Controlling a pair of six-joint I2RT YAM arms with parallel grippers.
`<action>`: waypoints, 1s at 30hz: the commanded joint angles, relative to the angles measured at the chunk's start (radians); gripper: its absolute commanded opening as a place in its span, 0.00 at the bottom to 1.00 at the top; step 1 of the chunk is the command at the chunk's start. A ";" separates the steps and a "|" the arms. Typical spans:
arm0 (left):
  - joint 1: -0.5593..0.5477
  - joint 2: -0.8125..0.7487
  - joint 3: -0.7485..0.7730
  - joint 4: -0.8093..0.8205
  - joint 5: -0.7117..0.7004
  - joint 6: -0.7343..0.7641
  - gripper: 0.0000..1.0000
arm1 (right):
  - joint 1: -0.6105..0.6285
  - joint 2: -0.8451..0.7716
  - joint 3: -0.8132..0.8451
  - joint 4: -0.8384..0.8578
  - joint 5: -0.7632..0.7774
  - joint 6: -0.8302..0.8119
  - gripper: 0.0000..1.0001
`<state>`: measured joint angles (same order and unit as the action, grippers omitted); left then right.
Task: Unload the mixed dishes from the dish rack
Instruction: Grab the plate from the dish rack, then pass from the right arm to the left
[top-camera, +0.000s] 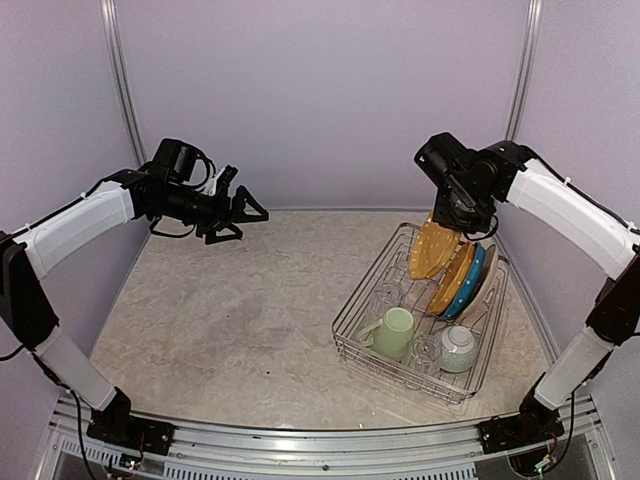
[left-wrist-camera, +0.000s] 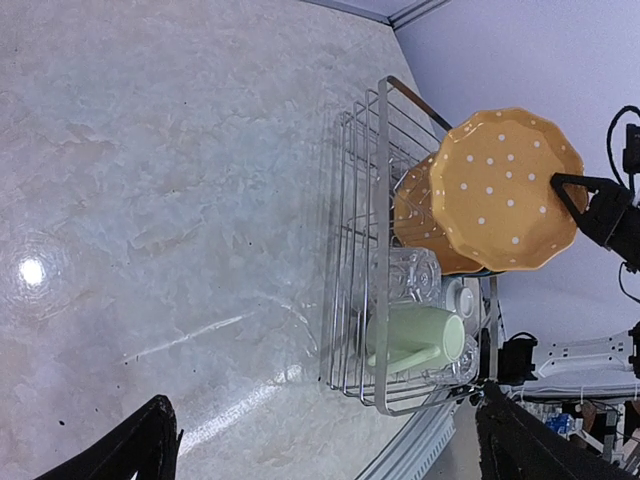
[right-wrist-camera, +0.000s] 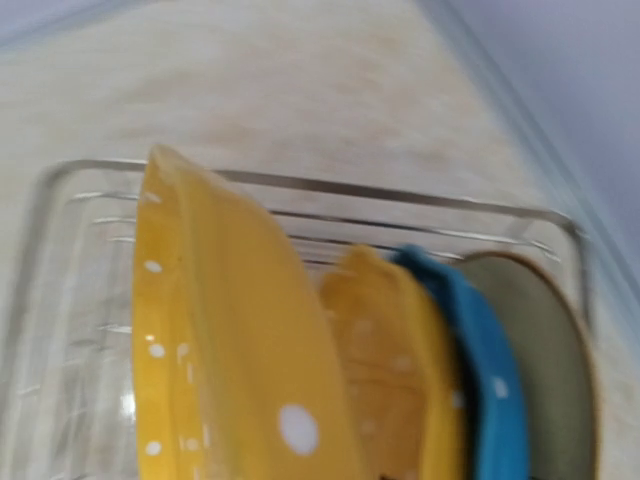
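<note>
My right gripper (top-camera: 452, 222) is shut on the top rim of a yellow dotted plate (top-camera: 431, 250), holding it upright, raised over the far end of the dish rack (top-camera: 346, 310). In the left wrist view that plate (left-wrist-camera: 505, 190) hangs above the rack (left-wrist-camera: 381, 190). Behind it stand a second yellow plate (right-wrist-camera: 400, 370), a blue plate (right-wrist-camera: 480, 370) and a cream plate (right-wrist-camera: 545, 360). A pale green mug (top-camera: 393, 332), a clear glass (top-camera: 427, 350) and a small white bowl (top-camera: 458, 348) sit in the rack's near end. My left gripper (top-camera: 240, 215) hovers open and empty at the far left.
The rack takes up the right half of the marbled tabletop (top-camera: 230, 310). Lilac walls close in the back and both sides. A metal rail (top-camera: 330, 440) runs along the near edge by the arm bases.
</note>
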<state>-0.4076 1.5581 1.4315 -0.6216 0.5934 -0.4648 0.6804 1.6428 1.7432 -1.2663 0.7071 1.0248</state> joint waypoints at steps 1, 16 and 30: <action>-0.009 0.002 0.029 -0.012 -0.025 0.016 0.99 | 0.008 -0.152 -0.055 0.281 -0.048 -0.194 0.00; -0.005 -0.086 0.003 0.008 -0.128 0.048 0.99 | 0.005 -0.226 -0.126 0.735 -0.432 -0.453 0.00; 0.016 -0.026 -0.120 0.363 0.419 -0.189 0.99 | 0.007 -0.070 -0.255 1.292 -0.913 -0.264 0.00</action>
<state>-0.3985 1.4872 1.3514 -0.4038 0.8268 -0.5537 0.6807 1.5494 1.4975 -0.2977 -0.0402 0.6556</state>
